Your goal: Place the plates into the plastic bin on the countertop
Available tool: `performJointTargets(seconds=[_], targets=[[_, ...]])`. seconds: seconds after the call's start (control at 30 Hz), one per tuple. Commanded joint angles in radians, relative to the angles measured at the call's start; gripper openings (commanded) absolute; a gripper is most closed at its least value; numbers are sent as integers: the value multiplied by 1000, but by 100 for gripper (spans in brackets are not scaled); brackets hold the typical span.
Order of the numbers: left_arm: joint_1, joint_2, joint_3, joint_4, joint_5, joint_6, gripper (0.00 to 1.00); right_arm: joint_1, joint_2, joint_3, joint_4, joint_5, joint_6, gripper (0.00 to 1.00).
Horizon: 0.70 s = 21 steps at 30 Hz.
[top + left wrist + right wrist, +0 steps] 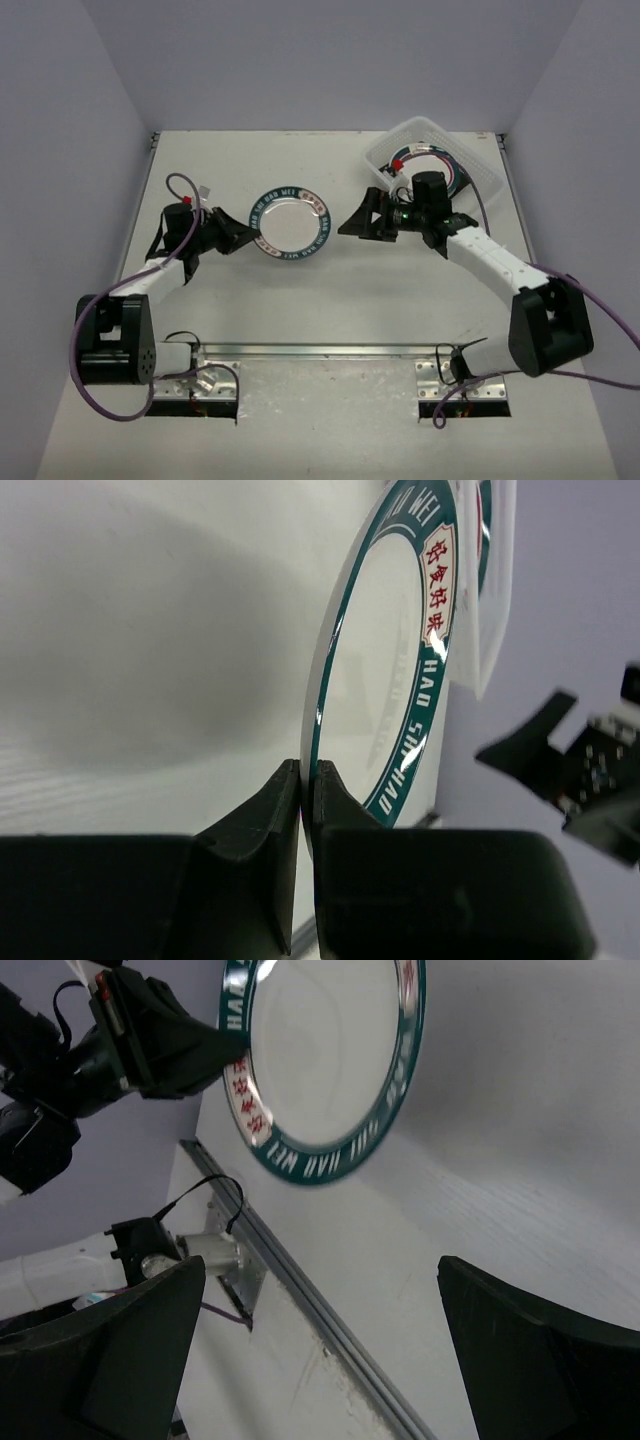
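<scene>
A round white plate [290, 222] with a teal lettered rim and red characters sits left of the countertop's [300, 310] middle. My left gripper [249, 233] is shut on its left rim. In the left wrist view the fingertips [305, 778] pinch the thin edge of the plate [385, 660]. My right gripper [352, 220] hangs open just right of the plate, apart from it. In the right wrist view its jaws [318, 1270] stand wide with nothing between them, the plate [320, 1060] beyond. The plastic bin [478, 160] stands at the back right, with plates [447, 166] in it.
The metal front edge [320, 350] runs between the two arm bases. Purple cables [180, 185] loop off both arms. Grey walls close in the countertop on the left, back and right. The right forearm [490, 255] crosses in front of the bin.
</scene>
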Motion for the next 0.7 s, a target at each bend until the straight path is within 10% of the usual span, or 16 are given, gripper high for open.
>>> performJointTargets(seconds=[0.0, 0.17, 0.23, 0.3, 0.4, 0.53, 0.67], targets=[[-61, -99, -21, 130, 128, -27, 0, 39, 101, 91, 50, 52, -23, 99], [-113, -163, -65, 133, 153, -42, 0, 57, 176, 92, 64, 113, -14, 92], [-117, -181, -84, 130, 153, -40, 0, 57, 183, 73, 119, 75, 23, 65], [-117, -180, -93, 116, 146, -30, 0, 59, 182, 52, 189, 20, 67, 11], [-117, -173, -81, 53, 119, -3, 6, 69, 164, 43, 211, 27, 101, 0], [-117, -212, 73, -252, -119, 167, 94, 43, 120, 11, 211, 84, 139, 0], [-117, -379, 230, -576, -411, 332, 100, -108, 3, -80, 210, 225, 317, 0]])
